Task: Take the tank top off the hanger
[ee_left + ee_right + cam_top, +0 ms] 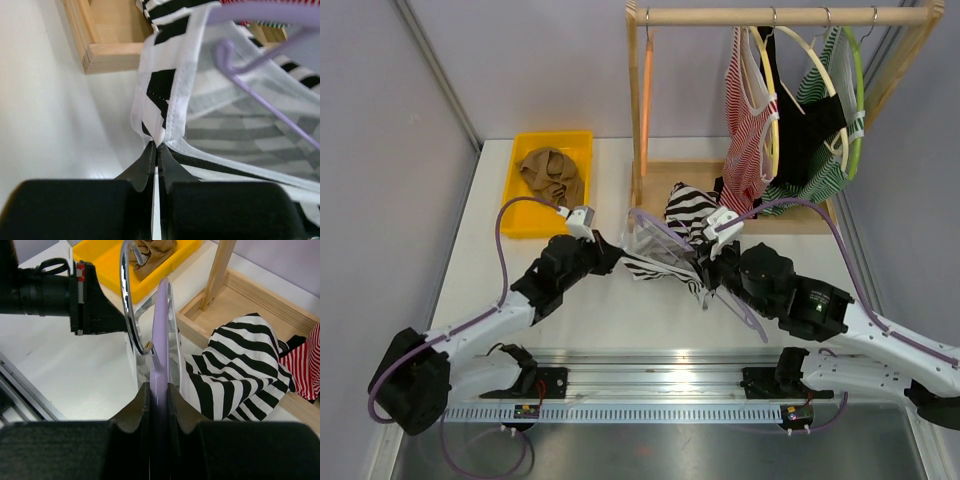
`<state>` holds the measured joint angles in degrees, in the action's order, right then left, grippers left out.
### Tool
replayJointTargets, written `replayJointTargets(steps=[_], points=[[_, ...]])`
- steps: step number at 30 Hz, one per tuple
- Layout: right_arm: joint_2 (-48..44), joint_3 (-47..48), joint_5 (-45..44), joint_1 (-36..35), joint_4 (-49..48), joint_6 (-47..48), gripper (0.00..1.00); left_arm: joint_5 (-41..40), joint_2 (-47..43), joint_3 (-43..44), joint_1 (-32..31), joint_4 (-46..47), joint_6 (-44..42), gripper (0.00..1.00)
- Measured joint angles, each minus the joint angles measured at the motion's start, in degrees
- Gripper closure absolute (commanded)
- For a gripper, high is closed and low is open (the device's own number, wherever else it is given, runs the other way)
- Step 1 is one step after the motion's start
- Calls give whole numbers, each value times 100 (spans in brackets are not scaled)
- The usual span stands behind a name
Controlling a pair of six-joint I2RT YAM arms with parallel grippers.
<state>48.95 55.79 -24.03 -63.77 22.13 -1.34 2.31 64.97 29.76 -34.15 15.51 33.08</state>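
My left gripper (157, 146) pinches the stitched white hem of the striped tank top (688, 212), bunched against the wooden rack base (668, 173). My right gripper (159, 386) clamps the thin lilac plastic hanger (161, 325).

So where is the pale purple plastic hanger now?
Top view: the hanger sits mid-table, before the wooden rack's base, clamped in the right gripper, black-and-white striped tank top on it.

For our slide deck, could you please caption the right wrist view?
Right claw shut on the lilac plastic hanger, with the black-and-white striped tank top bunched beside it.
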Motion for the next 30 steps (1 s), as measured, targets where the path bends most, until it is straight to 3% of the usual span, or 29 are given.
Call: replayJointTargets(steps=[7, 14, 23, 30], points=[[-188, 4, 284, -48, -48, -37, 100, -549, -2177, -361, -809, -1381, -136, 100], [-286, 125, 758, -76, -363, -131, 100, -1095, -4282, -411, -1178, -3053, 151, 100], [-90, 369, 1161, -85, -260, -302, 100, -2057, -4649, -529, -1320, -3860, 905, 100], [-85, 389, 1071, -81, -240, -367, 100, -3377, -3974, 72, -1384, -3563, 914, 100]])
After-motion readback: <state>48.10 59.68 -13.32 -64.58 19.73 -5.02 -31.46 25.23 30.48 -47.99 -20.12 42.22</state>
